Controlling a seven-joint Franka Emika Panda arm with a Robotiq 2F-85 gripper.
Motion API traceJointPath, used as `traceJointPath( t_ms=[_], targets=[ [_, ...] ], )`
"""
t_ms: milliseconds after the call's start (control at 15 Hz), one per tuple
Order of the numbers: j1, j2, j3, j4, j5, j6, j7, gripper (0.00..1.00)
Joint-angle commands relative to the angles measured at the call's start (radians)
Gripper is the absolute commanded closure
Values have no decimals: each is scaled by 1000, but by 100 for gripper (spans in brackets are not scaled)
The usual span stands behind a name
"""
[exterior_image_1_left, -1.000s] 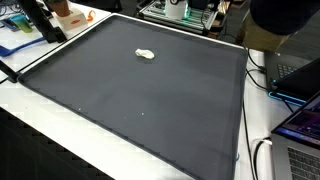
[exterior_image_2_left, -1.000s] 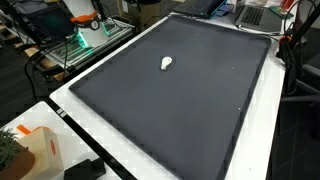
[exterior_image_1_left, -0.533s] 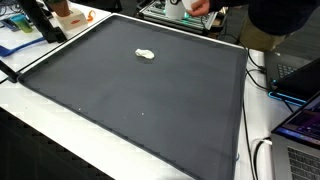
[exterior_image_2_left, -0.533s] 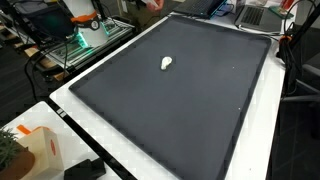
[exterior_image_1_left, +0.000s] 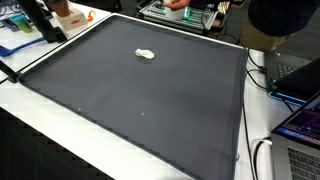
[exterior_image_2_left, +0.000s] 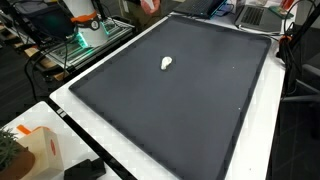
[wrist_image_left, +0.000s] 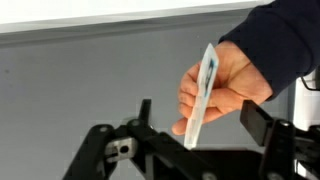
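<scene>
Between the claw's (wrist_image_left: 200, 125) wide-spread fingers in the wrist view, a thin white strip (wrist_image_left: 203, 95) stands tilted, apparently touching neither finger. Just right of the strip, a person's hand (wrist_image_left: 228, 85) pinches it. Claw gapes, gripping nothing; grey tabletop (wrist_image_left: 80, 70) behind.

In the wrist view, the gripper (wrist_image_left: 200, 118) is being cut off by the lower edge, and the person's hand (wrist_image_left: 225, 85) is being cropped at the sleeve on the right. The marking on the flat white strip (wrist_image_left: 203, 90) is being blurred beyond reading. In both exterior views, the small white lump (exterior_image_1_left: 146, 54) on the far part of the dark mat (exterior_image_1_left: 140, 105) is being shown too small to identify.
</scene>
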Motion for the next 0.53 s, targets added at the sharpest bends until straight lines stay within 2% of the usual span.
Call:
traceJointPath(
  t_ms=[0, 467],
  targets=[
    [-5, -36, 8, -3, -16, -49, 30, 42],
    [-5, -49, 23, -1, -14, -56, 55, 96]
  ],
)
